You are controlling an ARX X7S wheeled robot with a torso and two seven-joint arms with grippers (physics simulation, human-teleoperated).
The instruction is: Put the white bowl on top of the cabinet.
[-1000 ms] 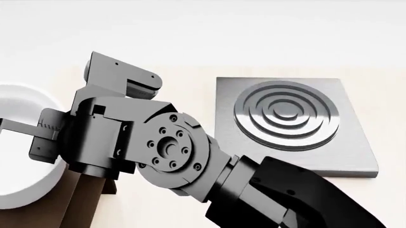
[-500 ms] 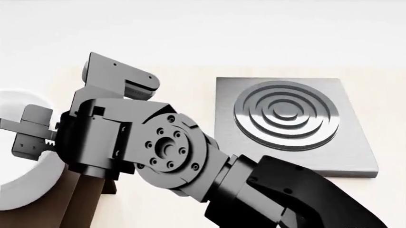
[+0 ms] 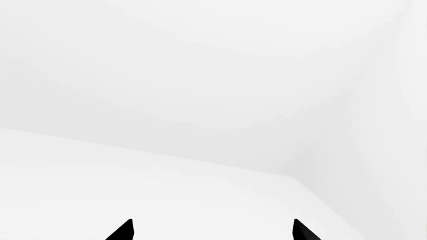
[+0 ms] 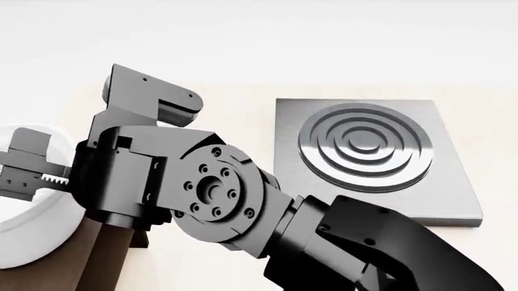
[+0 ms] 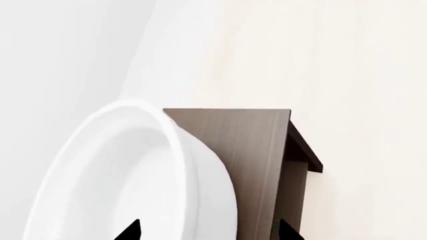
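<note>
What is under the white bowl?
The brown cabinet is under the white bowl; the bowl sits on its flat top. The right gripper and arm cover much of the cabinet from the head view.

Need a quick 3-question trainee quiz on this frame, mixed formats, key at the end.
1. True or false: the white bowl sits on the cabinet.
2. Multiple choice: the right gripper is A) at the bowl, B) over the stove plate, C) out of view.
3. Fill in: the stove plate carries raised concentric ____.

Key: 1 true; 2 A; 3 rings.
</note>
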